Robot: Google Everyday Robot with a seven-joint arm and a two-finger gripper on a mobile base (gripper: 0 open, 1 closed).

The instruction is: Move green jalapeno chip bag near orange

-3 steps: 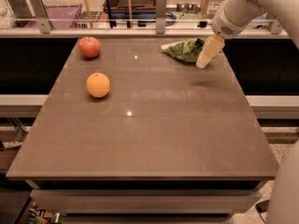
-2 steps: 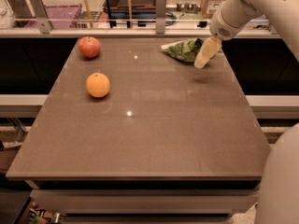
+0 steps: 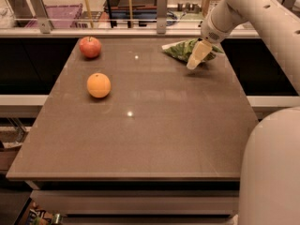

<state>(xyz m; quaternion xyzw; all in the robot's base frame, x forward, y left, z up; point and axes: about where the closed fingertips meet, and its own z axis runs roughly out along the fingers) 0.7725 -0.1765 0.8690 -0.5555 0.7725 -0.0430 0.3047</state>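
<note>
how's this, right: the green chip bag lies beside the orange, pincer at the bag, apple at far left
No. The camera view shows the green chip bag at far right, well apart from the orange on the left. The pincer is at the bag and the apple at far left, as stated.

On the table (image 3: 154, 144) we find the chip bag (image 3: 178, 50) at the far right. The gripper (image 3: 193, 63) sits at the bag's near edge, overlapping its right part in this view. We locate the orange (image 3: 99, 85) on the left half, well apart from the bag. The apple (image 3: 90, 47) lies behind the orange, near the far left corner. The arm (image 3: 248, 8) enters from the right.
</note>
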